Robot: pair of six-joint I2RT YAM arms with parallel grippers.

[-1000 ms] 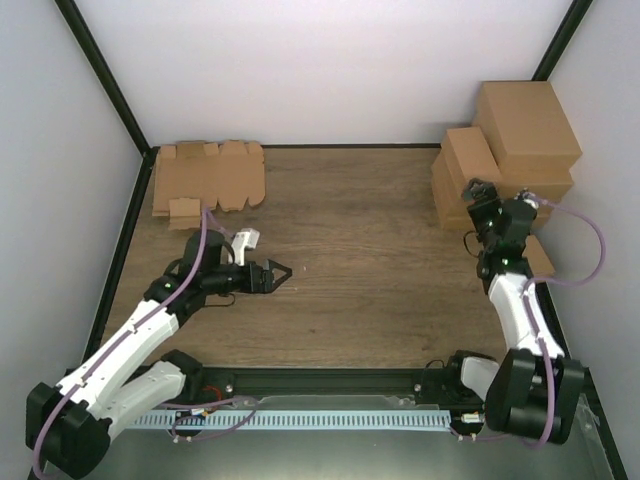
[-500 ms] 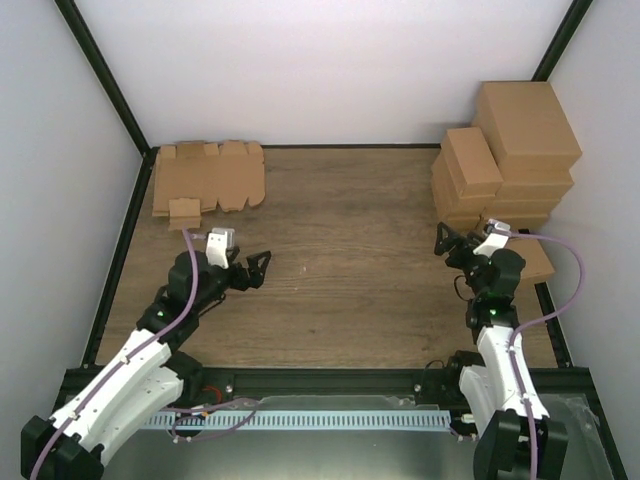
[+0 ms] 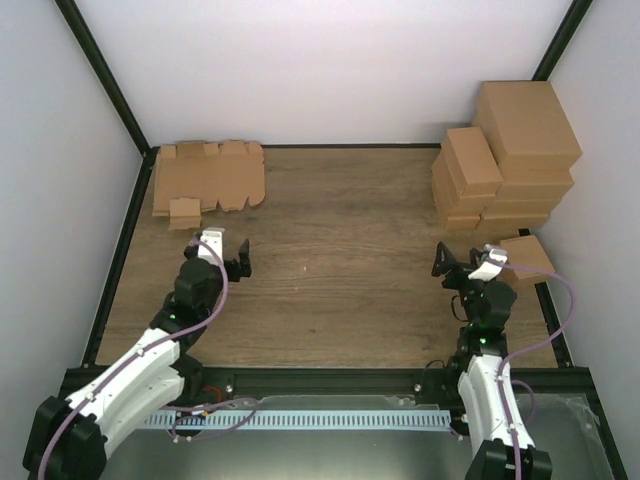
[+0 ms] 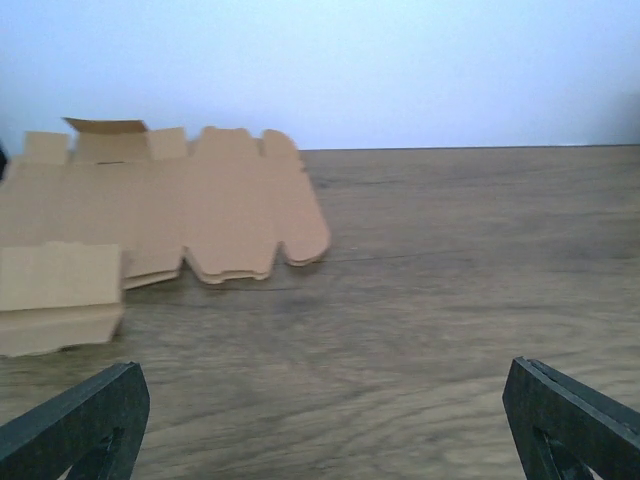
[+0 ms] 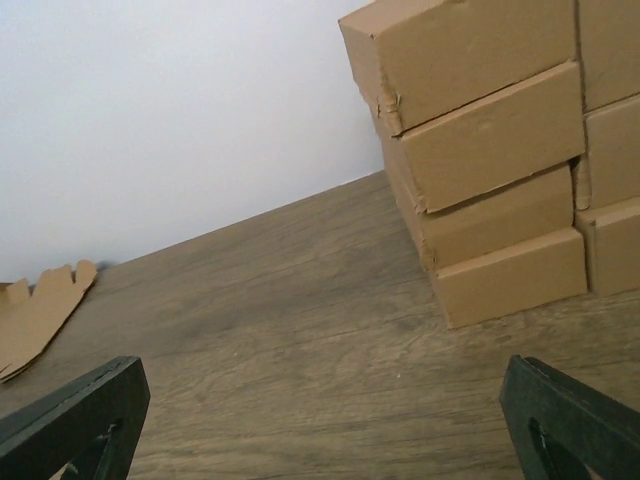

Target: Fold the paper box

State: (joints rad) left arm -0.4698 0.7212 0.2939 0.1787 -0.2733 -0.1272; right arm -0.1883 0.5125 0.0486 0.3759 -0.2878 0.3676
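Observation:
The paper box (image 3: 208, 178) lies flat and unfolded at the table's far left corner: a brown die-cut sheet with creased panels and small tabs. In the left wrist view the paper box (image 4: 150, 215) sits ahead and to the left, one small flap raised at its back edge. My left gripper (image 3: 218, 252) is a short way in front of it, open and holding nothing, its fingertips (image 4: 90, 420) wide apart over bare wood. My right gripper (image 3: 462, 262) is open over the right side of the table, also holding nothing. The right wrist view catches the sheet's edge (image 5: 40, 310) at far left.
A stack of closed brown boxes (image 3: 505, 150) stands at the back right, close ahead of the right gripper (image 5: 320, 420) and to its right (image 5: 480, 170). One smaller box (image 3: 525, 258) lies beside the right wrist. White walls and a black frame surround the wooden table (image 3: 340, 260).
The right arm has drawn back toward its base. The left gripper has swung from pointing right to pointing at the far wall. The right gripper has come away from the box stack.

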